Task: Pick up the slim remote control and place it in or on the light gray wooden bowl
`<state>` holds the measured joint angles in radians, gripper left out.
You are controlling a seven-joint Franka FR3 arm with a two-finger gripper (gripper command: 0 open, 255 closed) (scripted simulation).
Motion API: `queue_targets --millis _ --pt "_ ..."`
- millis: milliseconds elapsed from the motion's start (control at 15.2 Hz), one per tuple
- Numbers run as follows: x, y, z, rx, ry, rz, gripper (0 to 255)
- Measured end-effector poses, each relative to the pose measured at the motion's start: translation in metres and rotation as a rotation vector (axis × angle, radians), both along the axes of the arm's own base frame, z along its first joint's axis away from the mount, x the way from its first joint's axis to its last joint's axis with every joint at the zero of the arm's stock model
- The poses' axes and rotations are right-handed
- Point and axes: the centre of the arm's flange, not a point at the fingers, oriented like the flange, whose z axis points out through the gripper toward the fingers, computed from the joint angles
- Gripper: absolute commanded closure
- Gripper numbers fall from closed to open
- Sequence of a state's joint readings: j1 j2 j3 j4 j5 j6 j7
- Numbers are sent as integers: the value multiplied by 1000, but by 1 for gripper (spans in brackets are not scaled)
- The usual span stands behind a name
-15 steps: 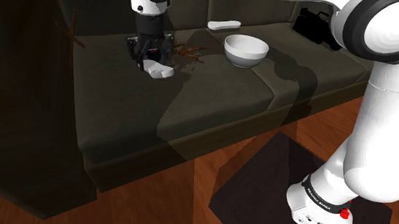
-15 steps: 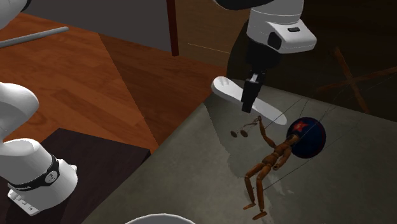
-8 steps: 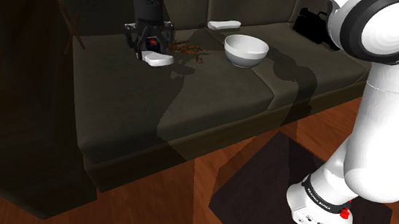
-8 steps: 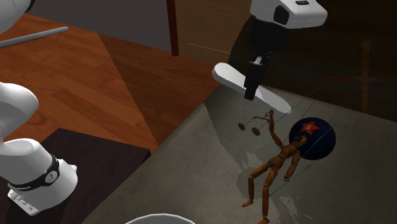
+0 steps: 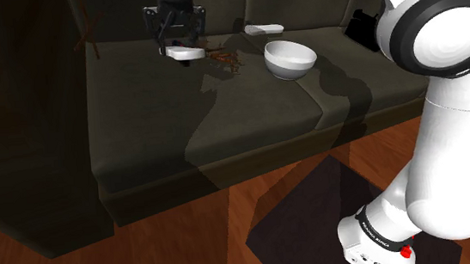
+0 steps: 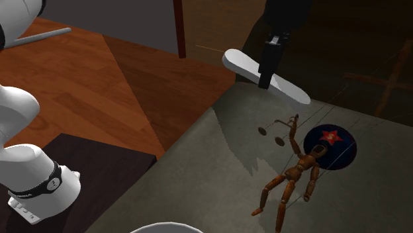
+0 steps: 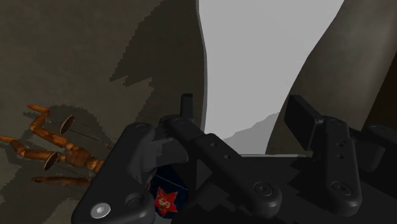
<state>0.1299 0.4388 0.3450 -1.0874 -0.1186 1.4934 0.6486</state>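
Nearest us is the wooden floor (image 5: 182,243), with a dark mat (image 5: 303,203) under the base of the white arm (image 5: 450,144). Beyond that runs a dark sofa (image 5: 137,117), its seat broad and dim, with shadows thrown across the cushions.

On the seat sits the white bowl (image 5: 290,59), upright with its mouth up. Just to the shoulder view's left of it sprawls a small jointed wooden figure (image 6: 291,179), lying between bowl and tool. At the figure's head lies a dark blue disc (image 6: 334,142) with a red star.

Above them, clear of the cushion, the tool (image 6: 267,74) pinches the white remote (image 6: 239,61) across its middle. Both ends poke out past the black fingers, and the remote is well apart from the bowl.

Farther back, by the backrest, another slim white thing (image 5: 264,29) lies flat. Off to the shoulder view's right there is a black object (image 5: 363,26) I can't make out.
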Motion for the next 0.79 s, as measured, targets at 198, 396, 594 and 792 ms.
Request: queue_targets --millis 198,396,594,792 --pt "-1 1 16 0 0 0 255" --pt "-1 1 31 0 0 0 255" --pt "-7 -26 35 0 0 -1 255" --pt "-14 -62 34 0 1 -1 255"
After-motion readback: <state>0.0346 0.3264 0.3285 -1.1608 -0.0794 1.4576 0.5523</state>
